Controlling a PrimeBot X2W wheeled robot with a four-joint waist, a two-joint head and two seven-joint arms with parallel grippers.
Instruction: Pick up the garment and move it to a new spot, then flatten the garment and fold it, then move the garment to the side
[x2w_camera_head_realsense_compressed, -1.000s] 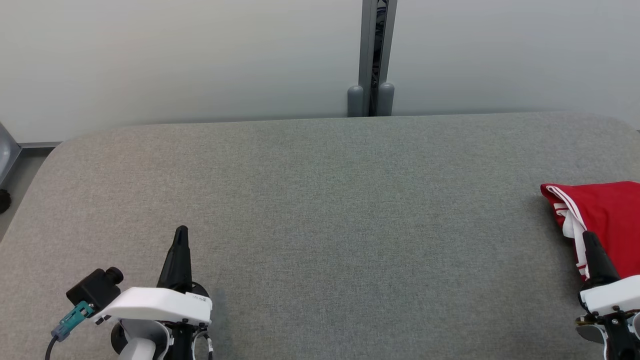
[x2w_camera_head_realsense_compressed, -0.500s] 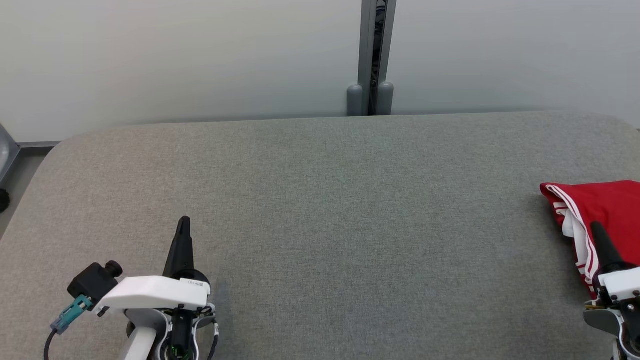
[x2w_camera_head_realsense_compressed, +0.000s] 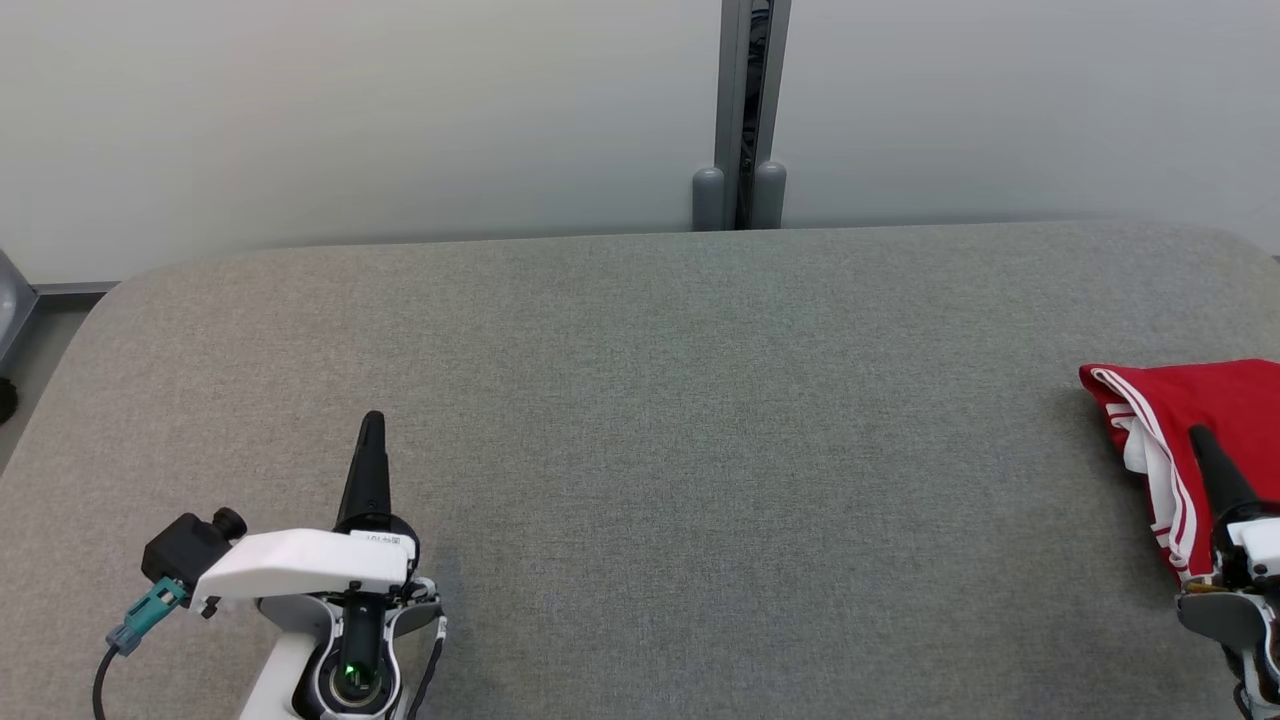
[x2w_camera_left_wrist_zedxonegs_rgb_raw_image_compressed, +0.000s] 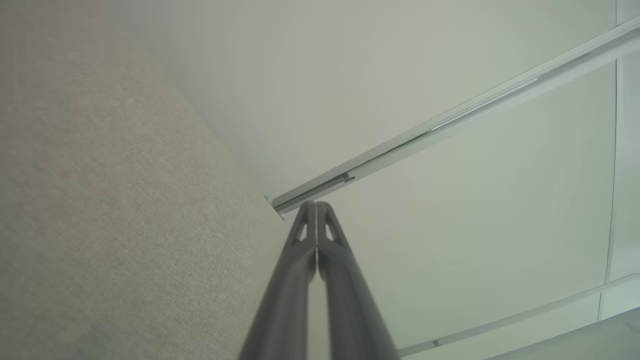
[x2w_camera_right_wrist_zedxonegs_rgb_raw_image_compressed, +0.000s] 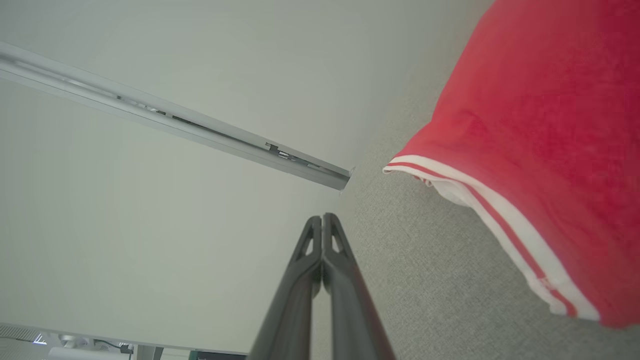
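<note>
Red garment (x2w_camera_head_realsense_compressed: 1215, 400) with white stripes lying at desk (x2w_camera_head_realsense_compressed: 700, 400) right edge, running out of frame. Left end effector (x2w_camera_head_realsense_compressed: 371, 422) and right end effector (x2w_camera_head_realsense_compressed: 1198, 436) sitting fully closed, gripping nothing. Right one overlapping garment, contact unclear.

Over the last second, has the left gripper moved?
Yes. The left gripper has advanced up the head view, toward the far edge of the table, which stayed fixed.
</note>
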